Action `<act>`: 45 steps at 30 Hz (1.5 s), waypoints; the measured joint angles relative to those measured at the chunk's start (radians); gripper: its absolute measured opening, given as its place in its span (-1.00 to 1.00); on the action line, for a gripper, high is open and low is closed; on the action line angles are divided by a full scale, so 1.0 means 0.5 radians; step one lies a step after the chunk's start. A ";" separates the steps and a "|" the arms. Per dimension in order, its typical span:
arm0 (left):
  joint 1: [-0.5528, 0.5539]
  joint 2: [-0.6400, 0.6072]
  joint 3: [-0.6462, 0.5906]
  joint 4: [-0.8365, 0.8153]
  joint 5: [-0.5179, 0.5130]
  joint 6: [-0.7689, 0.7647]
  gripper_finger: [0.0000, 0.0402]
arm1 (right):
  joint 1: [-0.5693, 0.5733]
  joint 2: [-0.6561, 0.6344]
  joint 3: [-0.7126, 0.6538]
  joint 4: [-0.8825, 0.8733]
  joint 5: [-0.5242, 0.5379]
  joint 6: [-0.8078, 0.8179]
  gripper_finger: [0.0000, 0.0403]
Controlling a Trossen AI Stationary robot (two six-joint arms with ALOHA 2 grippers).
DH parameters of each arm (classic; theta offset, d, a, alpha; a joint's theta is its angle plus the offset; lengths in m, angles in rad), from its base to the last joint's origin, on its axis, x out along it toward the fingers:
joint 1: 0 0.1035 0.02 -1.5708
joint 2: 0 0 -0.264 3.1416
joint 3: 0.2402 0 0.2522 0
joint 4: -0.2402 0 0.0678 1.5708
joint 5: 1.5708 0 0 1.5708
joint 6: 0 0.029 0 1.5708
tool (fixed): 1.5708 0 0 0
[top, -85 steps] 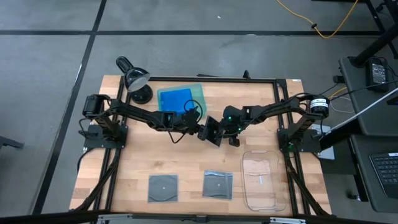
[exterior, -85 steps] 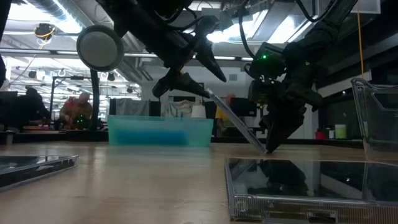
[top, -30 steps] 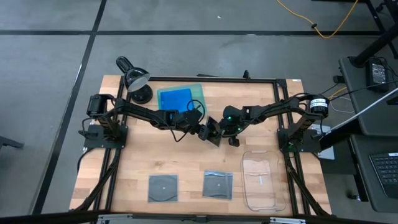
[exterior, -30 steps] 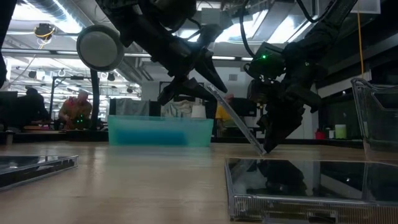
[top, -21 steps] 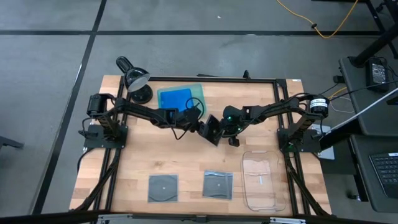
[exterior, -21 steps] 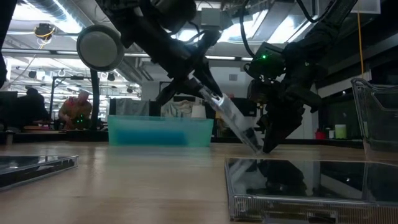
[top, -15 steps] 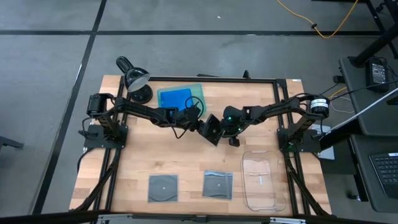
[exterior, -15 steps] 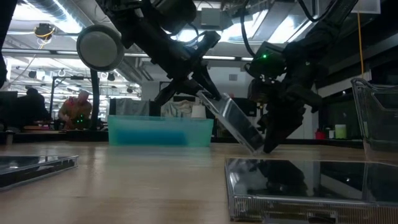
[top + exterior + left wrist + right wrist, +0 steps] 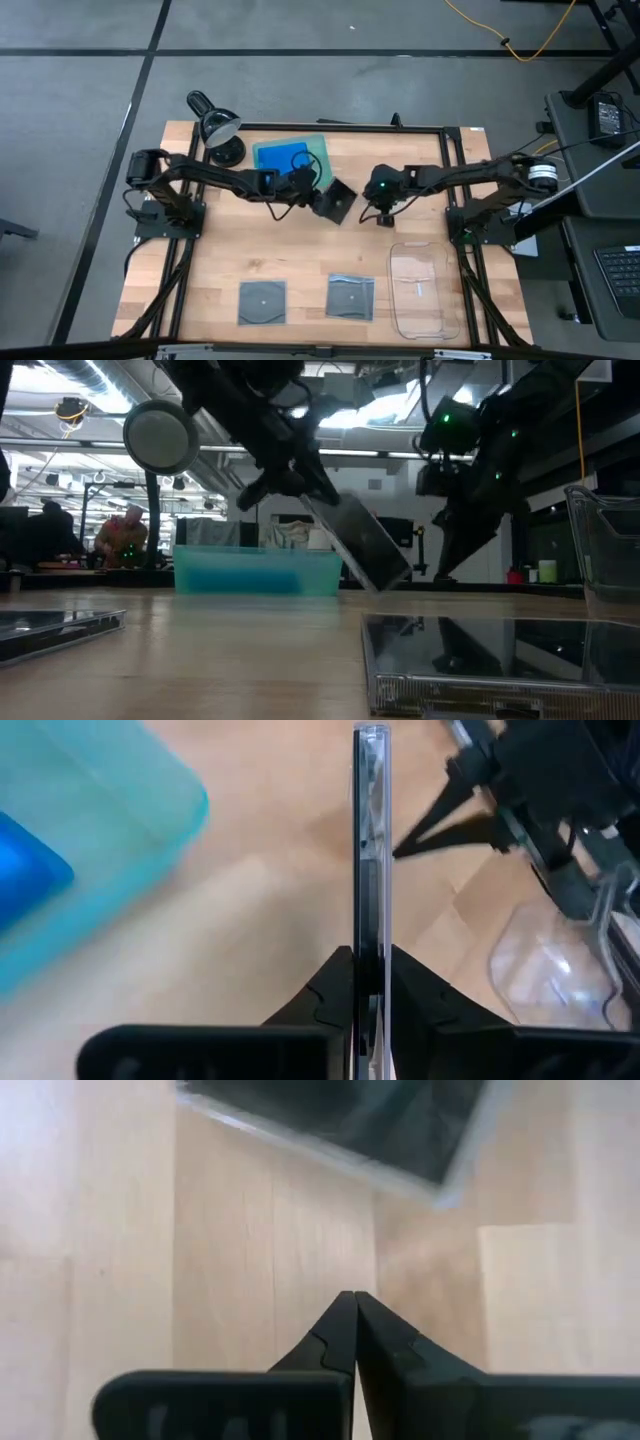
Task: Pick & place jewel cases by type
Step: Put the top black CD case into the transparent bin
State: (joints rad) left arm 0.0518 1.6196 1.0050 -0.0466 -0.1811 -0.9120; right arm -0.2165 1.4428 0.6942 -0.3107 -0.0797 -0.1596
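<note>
1. You cannot make out how many blue cases (image 9: 281,157) lie in the green tray (image 9: 320,150); from above they read as one blue patch, and the low view shows only a blue haze through the tray wall.
2. The held case (image 9: 339,203) shows edge-on in the left wrist view, so its face is hidden from you there.
3. The clear tray (image 9: 421,290) is cut off at the edge of the low view.
4. Your left claw (image 9: 318,199) is clenched on one edge of that grey case, holding it tilted above the bench (image 9: 220,250), just beside the green tray.
5. Your right claw (image 9: 385,216) is clenched on nothing, apart from the held case, pointing down at bare bench.
6. Two more grey cases (image 9: 262,301) (image 9: 351,296) lie flat at the near edge, left of the clear tray.
</note>
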 joint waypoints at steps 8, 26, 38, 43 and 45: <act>-0.093 -0.329 0.000 0.016 -0.356 0.430 -0.88 | -0.009 -0.368 0.004 0.010 0.045 0.048 -0.95; -0.561 -0.539 0.257 0.280 -0.862 1.525 -0.88 | -0.098 -1.006 0.007 -0.005 -0.016 0.038 -0.95; -0.791 -0.539 0.405 0.243 -0.947 2.135 -0.89 | -0.098 -1.161 0.009 0.014 -0.105 0.131 -0.95; -0.887 -0.539 0.414 0.249 -1.130 2.437 -0.89 | -0.098 -1.178 0.009 0.014 -0.108 0.203 -0.95; -0.927 -0.539 0.414 0.249 -1.231 2.566 -0.89 | -0.098 -1.177 0.009 0.013 -0.108 0.213 -0.95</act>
State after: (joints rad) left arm -0.4118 1.3502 1.2118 0.0780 -0.7967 0.3710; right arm -0.2653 0.8543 0.6987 -0.3040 -0.1338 -0.0533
